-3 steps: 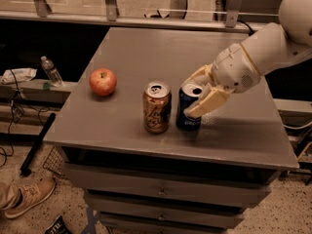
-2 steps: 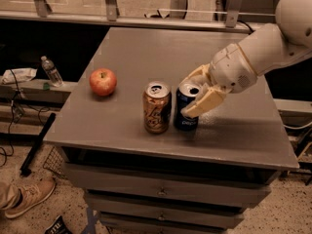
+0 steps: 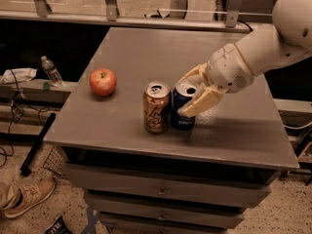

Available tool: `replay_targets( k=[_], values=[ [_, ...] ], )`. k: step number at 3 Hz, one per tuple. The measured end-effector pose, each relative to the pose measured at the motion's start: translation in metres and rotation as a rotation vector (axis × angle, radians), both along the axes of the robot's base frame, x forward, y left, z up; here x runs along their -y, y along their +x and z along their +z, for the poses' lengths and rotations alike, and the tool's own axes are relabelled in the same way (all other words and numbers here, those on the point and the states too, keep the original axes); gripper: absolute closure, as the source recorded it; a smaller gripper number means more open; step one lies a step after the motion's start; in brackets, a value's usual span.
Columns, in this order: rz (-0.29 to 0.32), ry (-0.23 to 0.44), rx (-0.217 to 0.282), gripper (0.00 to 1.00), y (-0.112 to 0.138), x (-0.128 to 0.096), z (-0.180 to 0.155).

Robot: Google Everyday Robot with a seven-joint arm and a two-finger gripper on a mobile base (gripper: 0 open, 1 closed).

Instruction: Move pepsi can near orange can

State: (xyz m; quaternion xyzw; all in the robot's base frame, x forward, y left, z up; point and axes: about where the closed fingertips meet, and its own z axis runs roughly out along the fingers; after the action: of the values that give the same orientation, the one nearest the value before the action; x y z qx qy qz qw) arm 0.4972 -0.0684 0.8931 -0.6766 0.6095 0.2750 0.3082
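The grey metal drawer cabinet point(image 3: 234, 130) fills the middle of the frame, and the best finish on its flat top is probably to release straight and back away gently, tipping neither can. Right of centre, the white arm's cream two-finger gripper point(image 3: 184, 97) is starting to open around the dark blue aluminium pepsi can point(image 3: 183, 122). That can stands upright just beside, perhaps touching, the orange-gold aluminium can point(image 3: 156, 108).

Robot lab: end effector point(image 3: 185, 97) over cabinet point(image 3: 146, 48)
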Motion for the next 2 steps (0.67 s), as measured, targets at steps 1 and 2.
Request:
replay_targets(
  k=[1, 2],
  values=[
    [0.003, 0.000, 0.000, 0.57, -0.0003, -0.0019, -0.0001],
    [0.006, 0.000, 0.000, 0.35, -0.0005, -0.0036, -0.0002]
  ],
)
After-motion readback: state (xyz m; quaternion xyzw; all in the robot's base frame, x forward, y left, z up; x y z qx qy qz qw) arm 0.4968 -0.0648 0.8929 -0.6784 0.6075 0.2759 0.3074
